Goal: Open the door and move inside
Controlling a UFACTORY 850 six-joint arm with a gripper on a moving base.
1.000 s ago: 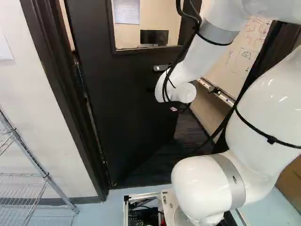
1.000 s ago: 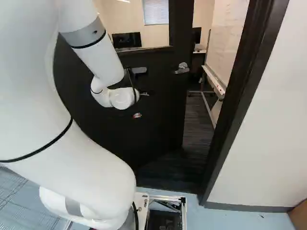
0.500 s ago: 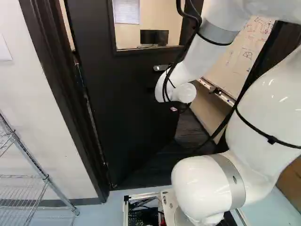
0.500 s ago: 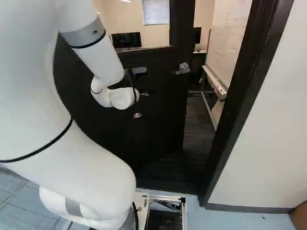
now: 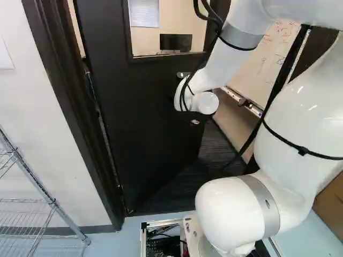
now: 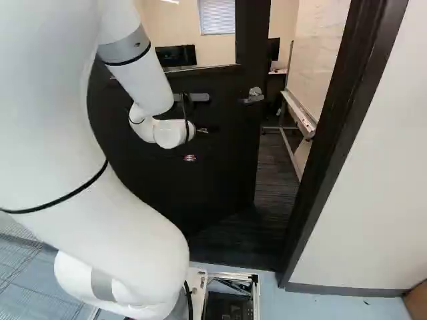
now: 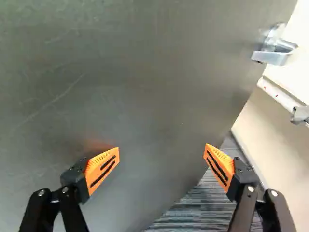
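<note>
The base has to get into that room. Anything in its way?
Yes: the door, partly open, slants across much of the opening, with the open gripper facing it. The gap lies between the door and its frame, at the right of the right base view; beyond stands a whiteboard.

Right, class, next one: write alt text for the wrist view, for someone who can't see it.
The robot's jaws stand wide open, orange pads apart and gripping nothing, before a dark door. The door's metal handle sits near its edge, past which show striped floor and a whiteboard's tray.
</note>
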